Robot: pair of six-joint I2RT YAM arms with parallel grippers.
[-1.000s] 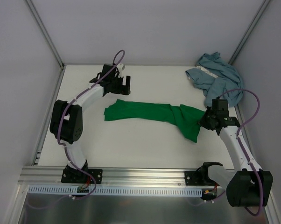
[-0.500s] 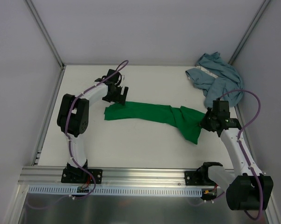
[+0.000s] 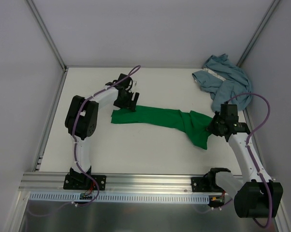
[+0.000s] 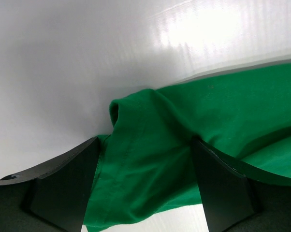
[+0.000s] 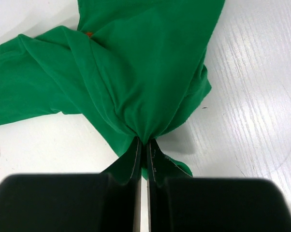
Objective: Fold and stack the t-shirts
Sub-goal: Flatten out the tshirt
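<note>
The green t-shirt (image 3: 157, 118) lies stretched across the middle of the table, bunched at its right end. My right gripper (image 3: 212, 126) is shut on that bunched end, the cloth pinched between its fingertips (image 5: 144, 145). My left gripper (image 3: 127, 105) is down over the shirt's left end, jaws wide apart with green cloth (image 4: 150, 164) lying between the two fingers; the cloth is not pinched. The blue-grey t-shirt (image 3: 225, 79) lies crumpled in the far right corner, untouched.
White walls and metal posts close in the table at the back and both sides. An aluminium rail (image 3: 145, 181) runs along the near edge by the arm bases.
My left gripper has come down from the back of the table onto the green shirt's left end, its jaws narrowing slightly. The right gripper has held its grip almost still.
</note>
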